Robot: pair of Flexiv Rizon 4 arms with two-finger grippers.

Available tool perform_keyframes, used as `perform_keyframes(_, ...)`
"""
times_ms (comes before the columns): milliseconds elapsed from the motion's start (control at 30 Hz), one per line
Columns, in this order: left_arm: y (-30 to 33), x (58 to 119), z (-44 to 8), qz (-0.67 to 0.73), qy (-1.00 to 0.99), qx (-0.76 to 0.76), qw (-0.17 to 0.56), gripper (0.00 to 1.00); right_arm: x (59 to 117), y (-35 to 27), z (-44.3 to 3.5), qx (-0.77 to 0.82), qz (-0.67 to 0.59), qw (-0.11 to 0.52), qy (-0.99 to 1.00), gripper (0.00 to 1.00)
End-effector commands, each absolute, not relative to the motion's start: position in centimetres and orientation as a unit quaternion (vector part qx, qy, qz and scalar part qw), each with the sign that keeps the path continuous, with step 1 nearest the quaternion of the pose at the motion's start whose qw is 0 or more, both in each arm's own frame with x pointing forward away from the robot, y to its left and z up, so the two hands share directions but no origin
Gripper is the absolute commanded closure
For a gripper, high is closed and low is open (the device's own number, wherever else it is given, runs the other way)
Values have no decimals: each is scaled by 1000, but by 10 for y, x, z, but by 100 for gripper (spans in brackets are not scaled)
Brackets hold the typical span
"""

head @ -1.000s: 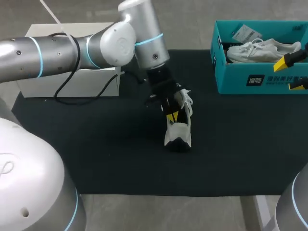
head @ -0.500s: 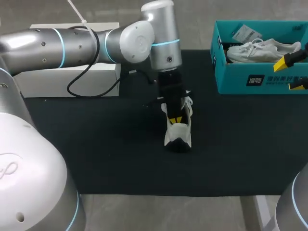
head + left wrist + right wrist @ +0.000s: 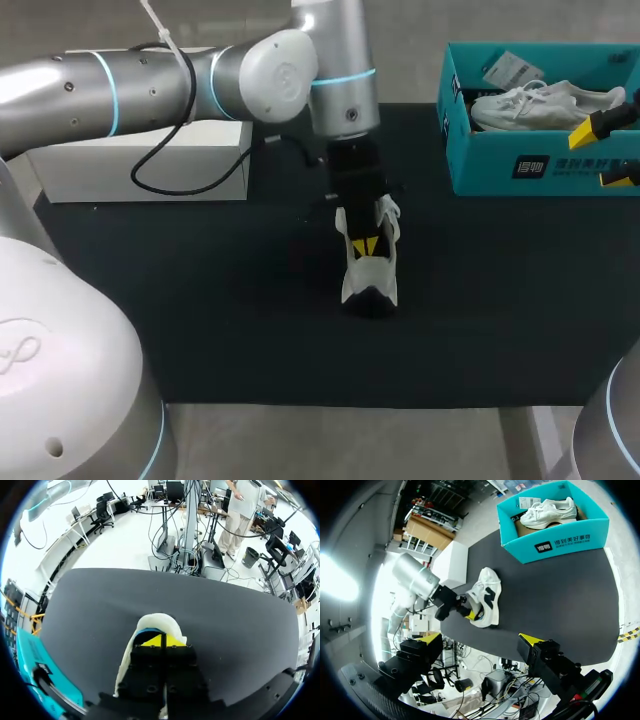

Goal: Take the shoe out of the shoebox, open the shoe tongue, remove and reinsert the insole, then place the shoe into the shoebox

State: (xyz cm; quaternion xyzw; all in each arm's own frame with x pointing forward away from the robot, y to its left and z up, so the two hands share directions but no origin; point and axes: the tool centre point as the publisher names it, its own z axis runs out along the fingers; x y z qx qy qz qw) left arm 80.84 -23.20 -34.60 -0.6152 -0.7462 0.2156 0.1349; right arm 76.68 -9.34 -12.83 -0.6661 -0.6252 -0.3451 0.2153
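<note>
A white and black shoe (image 3: 370,275) stands on the black mat (image 3: 200,300) near the middle, also seen as the shoe (image 3: 485,597) in the right wrist view. My left gripper (image 3: 364,245) comes down from above into its opening. In the left wrist view its yellow tips (image 3: 162,641) are pressed together, shut, inside the white shoe (image 3: 155,625); whether anything thin is pinched is hidden. The teal shoebox (image 3: 540,165) at the back right holds a second white shoe (image 3: 545,105). My right gripper (image 3: 608,152) hangs open at the box's right end, with nothing between its fingers (image 3: 432,637).
A white block (image 3: 140,165) lies at the mat's back left, with a black cable looping in front of it. My left arm crosses above it. The mat's front half and the strip between shoe and shoebox (image 3: 560,542) are bare.
My left arm has swung to the right and its wrist now stands more upright over the shoe, the tips still in the opening. The shoe and my right gripper have stayed put.
</note>
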Motion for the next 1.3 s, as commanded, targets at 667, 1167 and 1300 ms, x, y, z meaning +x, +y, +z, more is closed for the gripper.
perform_keyframes(667,-242,809,-411,156,-763,-607,158,100,767,-93,-129,-667,-344,214,-625,0)
perform_keyframes(1167,-240,808,-399,155,-775,-609,71,100,767,-93,-129,-667,-344,214,-625,0)
perform_keyframes(1300,-240,810,-382,142,-774,-616,34,100,767,-93,-129,-667,-344,214,-625,0)
